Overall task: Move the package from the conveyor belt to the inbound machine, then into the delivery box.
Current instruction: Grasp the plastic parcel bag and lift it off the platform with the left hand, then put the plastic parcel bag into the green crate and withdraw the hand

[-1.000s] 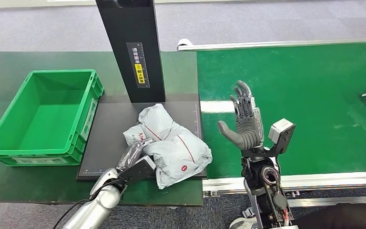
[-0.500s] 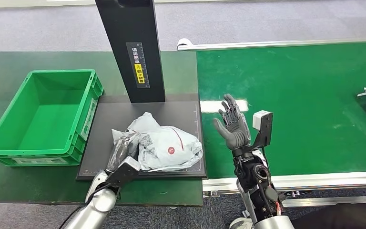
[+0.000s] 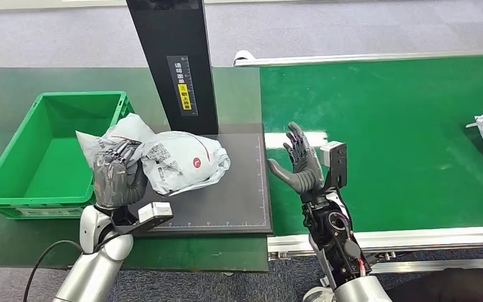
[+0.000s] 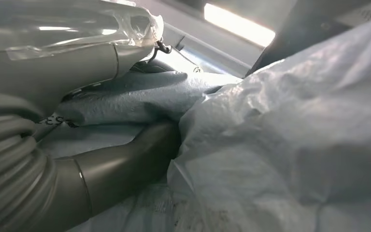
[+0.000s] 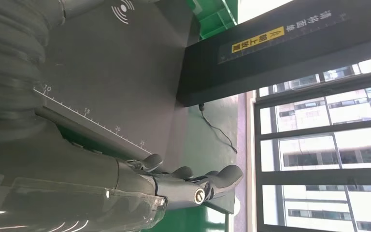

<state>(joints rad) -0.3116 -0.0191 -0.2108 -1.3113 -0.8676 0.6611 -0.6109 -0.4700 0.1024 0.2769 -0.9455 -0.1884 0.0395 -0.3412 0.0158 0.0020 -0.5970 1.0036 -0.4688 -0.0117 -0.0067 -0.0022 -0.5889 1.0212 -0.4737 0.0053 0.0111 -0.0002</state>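
Grey floor beyond, dark green worktop [image 3: 12, 78] below — and my left robot hand [image 3: 112, 179] is clamped on the package [image 3: 176, 160], lifted off the inbound machine [image 3: 226, 201] plate. Package's long axis runs toward the delivery box [image 3: 12, 189], its crumpled end already over the box's near wall. Box lies just beside my left robot hand — that arm's nearer. Right robot hand [image 3: 297, 167] hovers empty, fingers spread, at the conveyor belt [image 3: 402, 126] edge.

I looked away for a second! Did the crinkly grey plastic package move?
Yes. The crinkly grey plastic package, held by the left hand, has gone from the near part of the black scanner plate toward the green plastic crate.
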